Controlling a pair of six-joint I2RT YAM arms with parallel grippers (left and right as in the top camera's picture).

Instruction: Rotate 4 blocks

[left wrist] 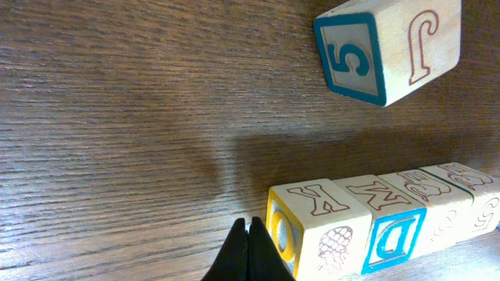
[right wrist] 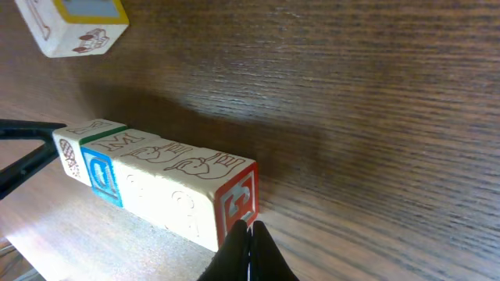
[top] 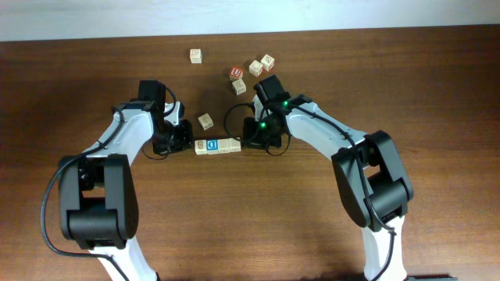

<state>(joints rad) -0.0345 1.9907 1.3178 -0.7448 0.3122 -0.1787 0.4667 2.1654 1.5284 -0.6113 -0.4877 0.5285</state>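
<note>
4 blocks (top: 217, 147): small wooden alphabet cubes, touching side by side in one straight row at the centre of the desk (top: 78, 94), between the two arms.
Red block (right wrist: 237, 201): right end of the row; red-framed end face, pale top with a line drawing.
Pale block (right wrist: 168, 191): next to the red one; bare wood with faint outlines.
Blue block (left wrist: 394, 232): third along; blue-framed D on its side, M on top.
Yellow block (left wrist: 308, 222): left end of the row; yellow-framed end face, X on top, a small patterned picture on its side.
Left fingers (left wrist: 247, 242): pressed together, holding nothing; tips low on the desk just beside the yellow end face.
Right fingers (right wrist: 250, 246): pressed together, holding nothing; tips low at the red end face, whether touching I cannot tell.
Loose block (left wrist: 383, 51): blue-framed 5 and a red J, tilted out of line, lying apart above the row.
Other blocks (top: 250, 72): a cluster at upper centre of the overhead view, one red-faced; one more alone (top: 195, 55) to its left.
</note>
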